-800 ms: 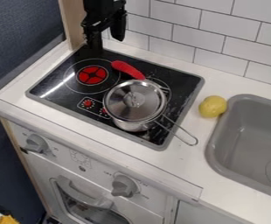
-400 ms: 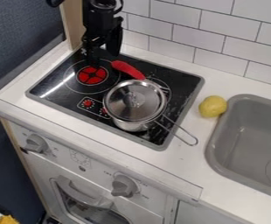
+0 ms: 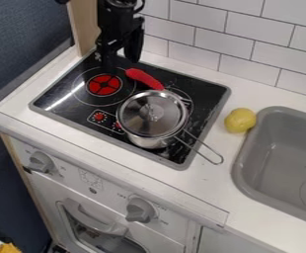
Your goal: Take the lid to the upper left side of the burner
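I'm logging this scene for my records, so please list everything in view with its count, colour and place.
lid: one, silver, on the pot
pot: one, silver, wire handle, on the stovetop
burner: one, red-centred, at the stovetop's upper left
red-handled utensil: one, partly behind the pot
stovetop: one, black, set in the counter
counter: one, white
lemon: one, yellow, left of the sink
sink: one, grey, at right
knobs: two, grey, on the front panel
oven door: one, white, below the knobs
wall tiles: several, white, behind
post: one, wooden, upper left
arm: one, black, top edge
gripper: one, black, over the stovetop's upper left
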Tool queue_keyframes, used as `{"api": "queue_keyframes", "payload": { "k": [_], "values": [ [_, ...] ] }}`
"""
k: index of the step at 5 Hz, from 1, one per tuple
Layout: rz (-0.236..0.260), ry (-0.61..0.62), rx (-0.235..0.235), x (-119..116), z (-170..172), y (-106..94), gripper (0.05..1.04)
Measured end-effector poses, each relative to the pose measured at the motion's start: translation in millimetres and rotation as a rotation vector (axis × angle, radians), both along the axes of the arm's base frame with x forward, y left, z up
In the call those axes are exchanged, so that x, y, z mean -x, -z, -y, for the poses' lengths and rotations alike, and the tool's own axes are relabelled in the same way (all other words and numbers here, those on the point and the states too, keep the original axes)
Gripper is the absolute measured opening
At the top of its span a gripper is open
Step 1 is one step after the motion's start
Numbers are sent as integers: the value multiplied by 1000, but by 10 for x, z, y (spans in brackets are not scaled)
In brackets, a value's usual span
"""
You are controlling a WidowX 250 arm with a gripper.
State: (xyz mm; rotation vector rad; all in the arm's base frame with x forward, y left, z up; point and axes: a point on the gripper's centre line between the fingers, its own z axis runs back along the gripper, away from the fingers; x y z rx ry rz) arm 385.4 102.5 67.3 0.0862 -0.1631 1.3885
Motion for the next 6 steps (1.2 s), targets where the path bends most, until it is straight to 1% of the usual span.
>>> {"api": "queue_keyframes", "payload": {
  "k": [1,2,3,4,5,6],
  "values": [
    [24,83,33,153,100,-136,1001],
    [90,174,69,342,242,-339,1001],
    [74,268,94,502,372,-271,1001],
    [41,379,105,569,578,-157,1001],
    [43,478,126,551,710,-52,1001],
    [28,543,130,536,874,20,1001]
  ]
}}
